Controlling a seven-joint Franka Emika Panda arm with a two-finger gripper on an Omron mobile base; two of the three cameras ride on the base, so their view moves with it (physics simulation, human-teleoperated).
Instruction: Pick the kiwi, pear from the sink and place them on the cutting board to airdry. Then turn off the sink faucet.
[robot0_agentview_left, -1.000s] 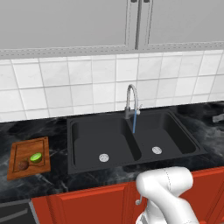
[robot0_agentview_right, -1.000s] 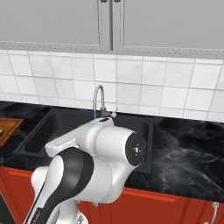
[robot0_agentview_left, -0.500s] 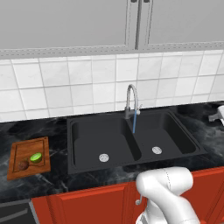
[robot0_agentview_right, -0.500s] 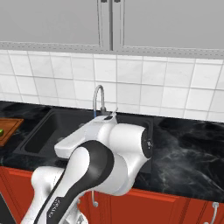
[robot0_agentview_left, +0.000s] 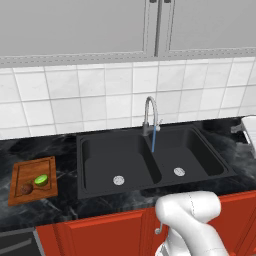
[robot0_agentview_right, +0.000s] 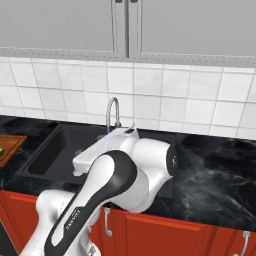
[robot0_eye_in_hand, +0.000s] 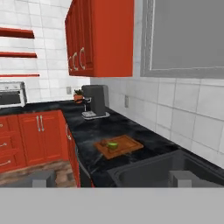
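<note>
The brown kiwi (robot0_agentview_left: 26, 189) and the green pear (robot0_agentview_left: 41, 180) lie side by side on the reddish-brown cutting board (robot0_agentview_left: 22, 172), on the counter left of the black double sink (robot0_agentview_left: 100, 160). The silver sink faucet (robot0_agentview_left: 150, 112) stands behind the divider, and a thin blue stream of water (robot0_agentview_left: 153, 141) falls from it. In the hand view my gripper (robot0_eye_in_hand: 111, 179) is open and holds nothing. It looks along the counter over the sink's rim (robot0_eye_in_hand: 166, 168) toward the board (robot0_eye_in_hand: 130, 143), the kiwi (robot0_eye_in_hand: 103, 142) and the pear (robot0_eye_in_hand: 113, 145).
A white part of my arm (robot0_agentview_left: 248, 131) reaches in over the counter right of the sink. My elbow (robot0_agentview_right: 150, 170) hides much of the sink from the right. Past the board stand a grey coffee machine (robot0_eye_in_hand: 95, 101) and a small plant (robot0_eye_in_hand: 78, 94), under red wall cabinets (robot0_eye_in_hand: 100, 39).
My arm has swung round, and its white end has come further into the right edge of the left base view. The fruit, the board and the running water are unchanged.
</note>
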